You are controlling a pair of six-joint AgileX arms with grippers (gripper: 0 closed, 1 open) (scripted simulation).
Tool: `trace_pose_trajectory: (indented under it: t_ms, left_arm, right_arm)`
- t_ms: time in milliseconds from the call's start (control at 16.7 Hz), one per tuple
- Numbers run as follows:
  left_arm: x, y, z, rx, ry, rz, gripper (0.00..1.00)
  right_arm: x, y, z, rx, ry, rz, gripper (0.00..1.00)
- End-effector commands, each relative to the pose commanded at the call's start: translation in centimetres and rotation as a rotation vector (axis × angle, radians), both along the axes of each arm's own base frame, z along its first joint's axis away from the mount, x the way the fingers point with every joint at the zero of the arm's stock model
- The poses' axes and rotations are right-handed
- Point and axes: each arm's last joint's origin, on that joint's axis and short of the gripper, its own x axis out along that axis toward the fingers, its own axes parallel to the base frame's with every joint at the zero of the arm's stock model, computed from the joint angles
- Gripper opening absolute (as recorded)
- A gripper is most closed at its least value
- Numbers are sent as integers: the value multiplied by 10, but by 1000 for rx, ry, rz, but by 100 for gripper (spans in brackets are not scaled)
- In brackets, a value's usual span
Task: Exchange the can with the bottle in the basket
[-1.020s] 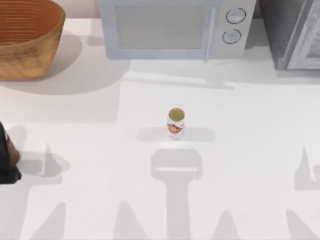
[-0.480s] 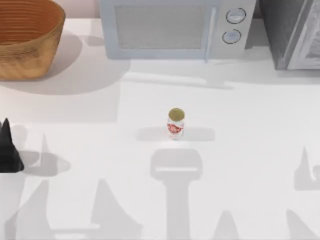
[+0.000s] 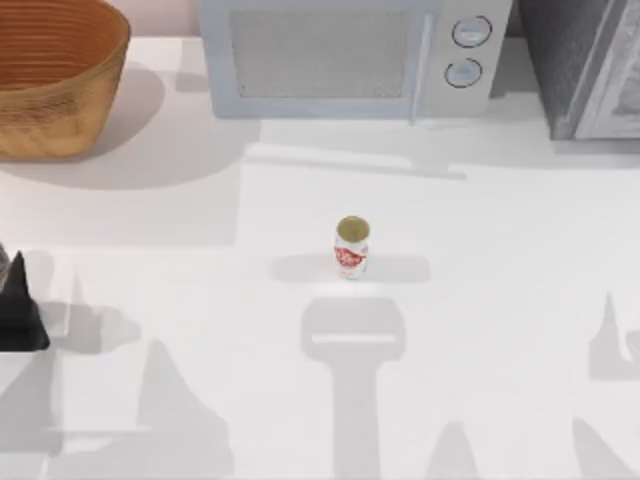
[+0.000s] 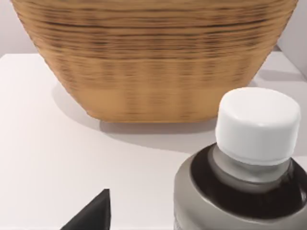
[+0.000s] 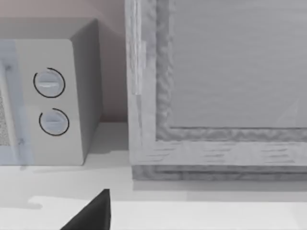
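Observation:
The can (image 3: 351, 247), white with red markings and a dull gold top, stands upright in the middle of the table. At the far left corner sits the wicker basket (image 3: 50, 85), seen close in the left wrist view as a basket (image 4: 153, 62). The dark bottle (image 4: 249, 163) with a white cap stands upright on the table in front of the basket, right beside my left gripper's fingertip (image 4: 93, 213). My left gripper (image 3: 18, 315) is at the table's left edge, open and apart from the can. One right fingertip (image 5: 91, 213) shows, well off centre; the right gripper is open and holds nothing.
A white microwave (image 3: 350, 55) with two dials stands along the back, with a grey cabinet (image 3: 590, 65) to its right. The right wrist view faces the microwave's side (image 5: 53, 100) and the cabinet front (image 5: 230, 86). Arm shadows lie across the front of the table.
My left gripper has shifted slightly at the left edge, and the dark bottle beside it still just shows in the top view. The can has not moved.

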Motion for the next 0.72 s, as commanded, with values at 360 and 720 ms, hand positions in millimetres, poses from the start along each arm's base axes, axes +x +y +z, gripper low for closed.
trace_pose_trajectory:
  t_ms: [360, 720]
  left_arm:
    - [-4, 3, -13, -6, 37, -5, 100]
    - [11, 5, -10, 4, -1, -12, 100]
  right_arm:
    - [0, 0, 0, 0, 0, 0, 100]
    - [0, 0, 0, 0, 0, 0, 100]
